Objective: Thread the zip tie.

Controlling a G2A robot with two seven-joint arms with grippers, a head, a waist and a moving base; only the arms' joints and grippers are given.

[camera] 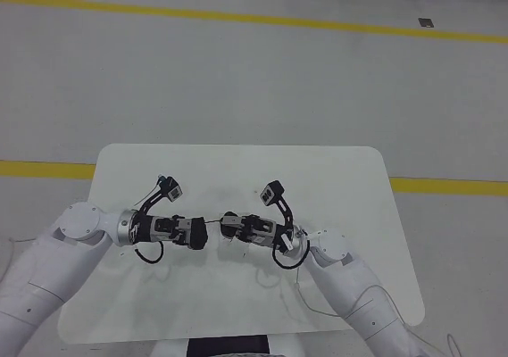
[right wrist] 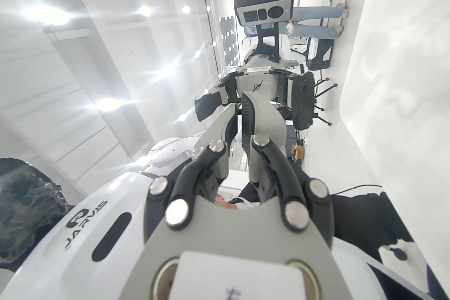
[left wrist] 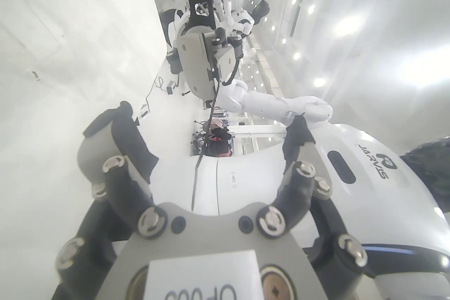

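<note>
right tool pinches the zip tie; left tool gapes wide around it.

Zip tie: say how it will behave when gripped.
Likely light and springy: held at one end by the right gripper, the zip tie reaches into the open left gripper with only a slight bow. Being thin, it may flex or slip when pinched.
</note>
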